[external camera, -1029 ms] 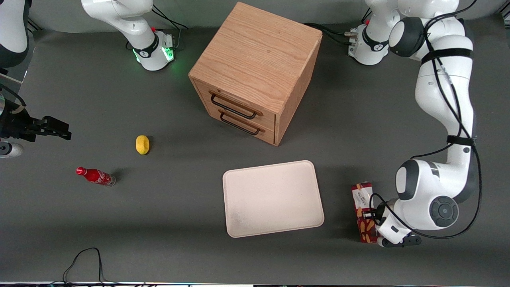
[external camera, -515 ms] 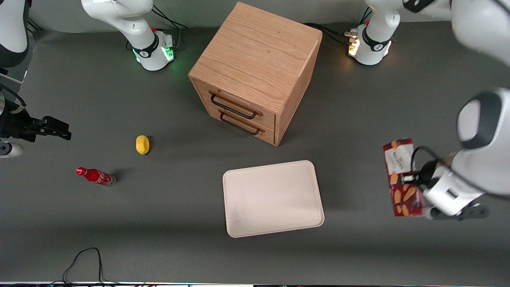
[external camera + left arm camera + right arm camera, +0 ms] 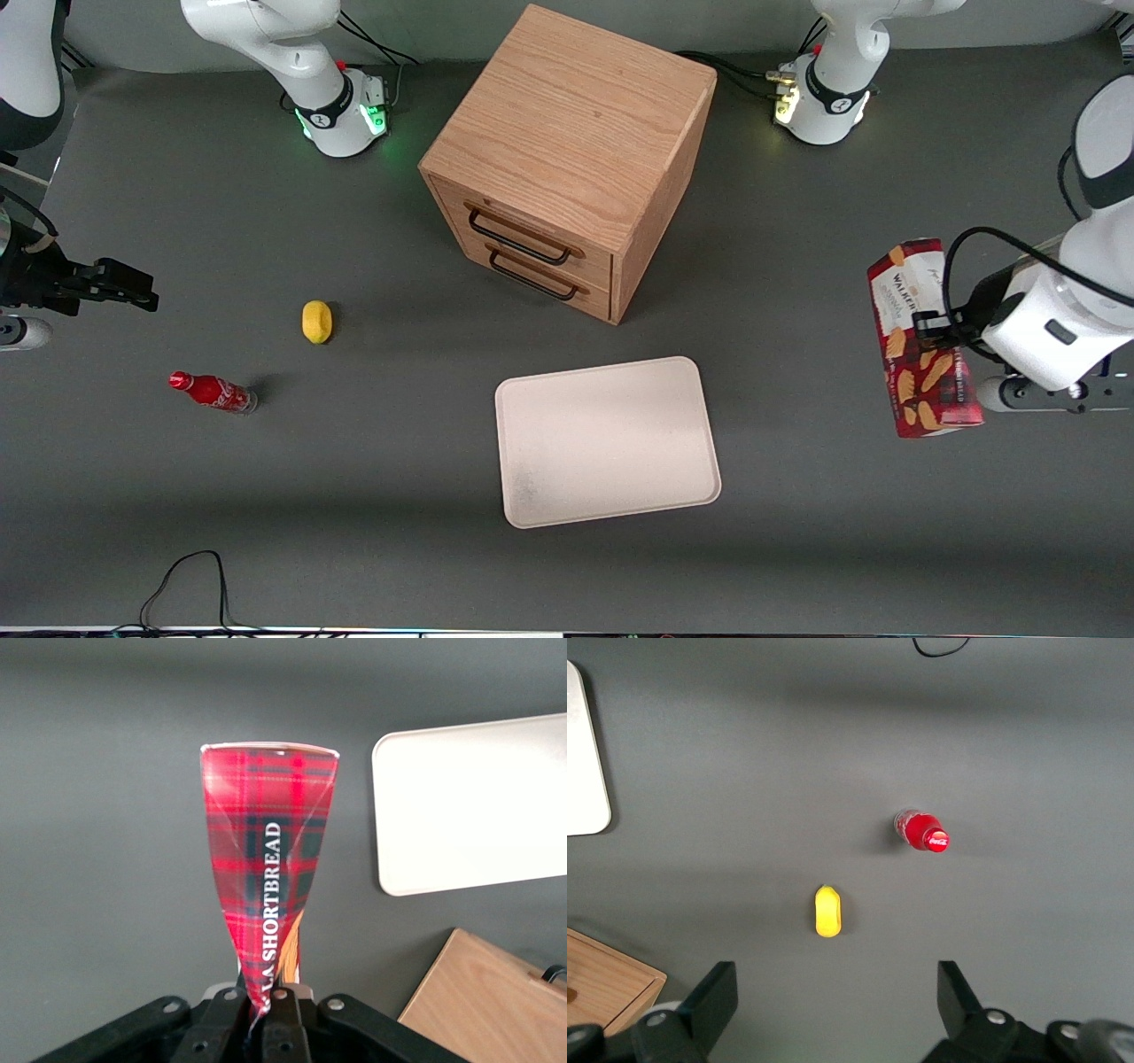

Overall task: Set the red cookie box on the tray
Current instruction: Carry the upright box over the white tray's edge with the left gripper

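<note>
From the front, the left gripper (image 3: 932, 326), clamped on the long dark-red cookie box (image 3: 921, 341), has lifted it higher off the table, well apart from the flat cream-pink tray (image 3: 607, 440); the wrist view shows the box (image 3: 266, 868) pinched and hanging, ready to carry over the tray (image 3: 469, 806).

Red cookie box (image 3: 268, 850) in tool (image 3: 259, 1014), tray (image 3: 469, 802) nearby
</note>
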